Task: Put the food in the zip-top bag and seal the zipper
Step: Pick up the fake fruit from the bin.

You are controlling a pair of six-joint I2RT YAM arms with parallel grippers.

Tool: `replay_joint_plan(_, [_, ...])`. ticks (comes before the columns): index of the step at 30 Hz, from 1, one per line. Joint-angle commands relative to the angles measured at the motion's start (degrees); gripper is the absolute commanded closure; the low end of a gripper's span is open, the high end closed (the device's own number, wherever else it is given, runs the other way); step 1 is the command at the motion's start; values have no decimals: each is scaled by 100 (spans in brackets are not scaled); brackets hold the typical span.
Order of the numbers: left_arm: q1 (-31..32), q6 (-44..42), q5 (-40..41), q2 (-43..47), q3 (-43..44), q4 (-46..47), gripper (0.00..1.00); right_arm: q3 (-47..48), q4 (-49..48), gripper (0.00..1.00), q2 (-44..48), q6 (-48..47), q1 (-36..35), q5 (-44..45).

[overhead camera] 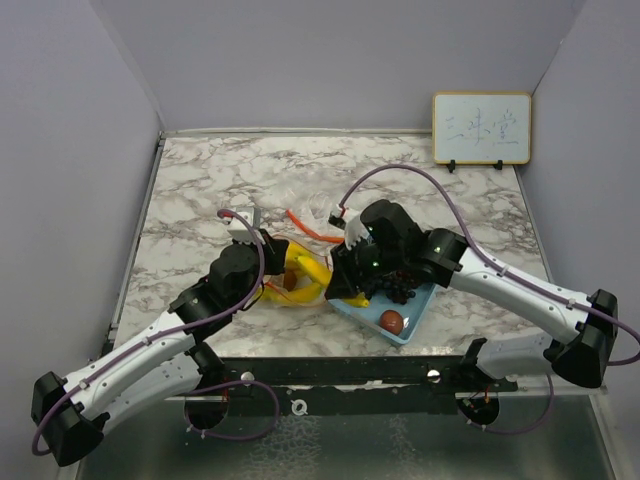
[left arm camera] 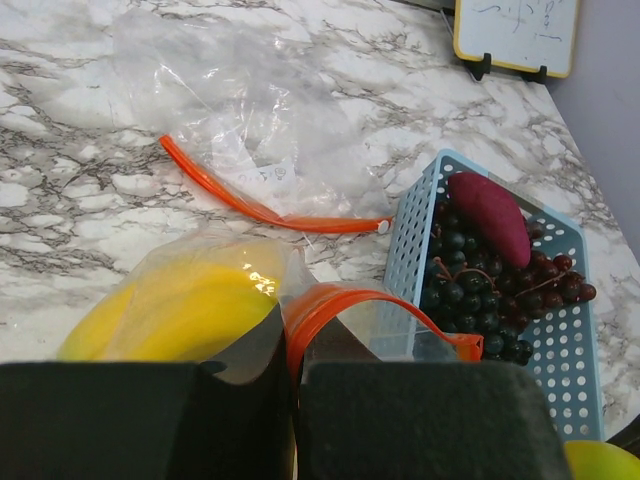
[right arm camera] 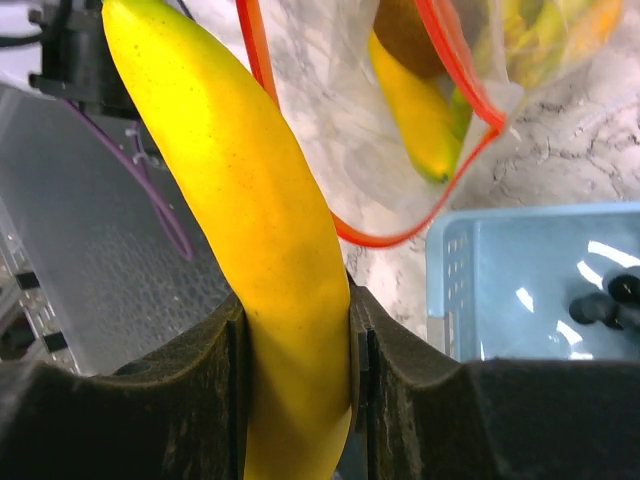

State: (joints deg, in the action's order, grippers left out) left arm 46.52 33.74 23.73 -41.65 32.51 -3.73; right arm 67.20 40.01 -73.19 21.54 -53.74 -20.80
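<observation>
My left gripper [left arm camera: 292,372] is shut on the orange zipper rim [left arm camera: 345,300] of the zip-top bag [overhead camera: 297,280], holding its mouth up. Yellow bananas [left arm camera: 185,312] lie inside the bag. My right gripper [right arm camera: 298,350] is shut on a yellow banana [right arm camera: 265,220] just in front of the bag's open mouth [right arm camera: 400,232]; in the top view it sits between bag and basket [overhead camera: 350,275]. Dark grapes [left arm camera: 478,292] and the magenta piece [left arm camera: 490,215] lie in the light blue basket [left arm camera: 415,225]. The small red fruit [overhead camera: 391,321] rests at the basket's near end.
A second clear bag [left arm camera: 245,110] with an orange zipper strip [left arm camera: 262,208] lies flat on the marble behind the first. A small whiteboard [overhead camera: 481,128] stands at the back right. The table's near edge and the arm bases are close in front of the basket.
</observation>
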Motion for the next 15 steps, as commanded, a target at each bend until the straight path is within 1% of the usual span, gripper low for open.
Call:
replay_joint_plan(1, [1,-31,23,-103,208,402,100,-94,-1024,99,-102,560,-23,12])
replay_joint_plan(3, [7,-7,26,-101,167,468,100,-211,-1425,99,-118,824,-23,140])
replay_joint_plan(5, [4,-6,26,-102,151,490,100,-290,-1554,99,-213,1045,-23,346])
replay_joint_plan(8, [-2,-20,33,-80,160,491,100,-305,-1440,99,-512,1144,-22,518])
replay_joint_plan(12, [-2,-42,53,-53,62,649,100,-320,-1560,99,-815,1246,-132,602])
replay_joint_plan(15, [-2,-46,71,-41,36,697,100,-172,-1245,99,-1117,1186,-194,931])
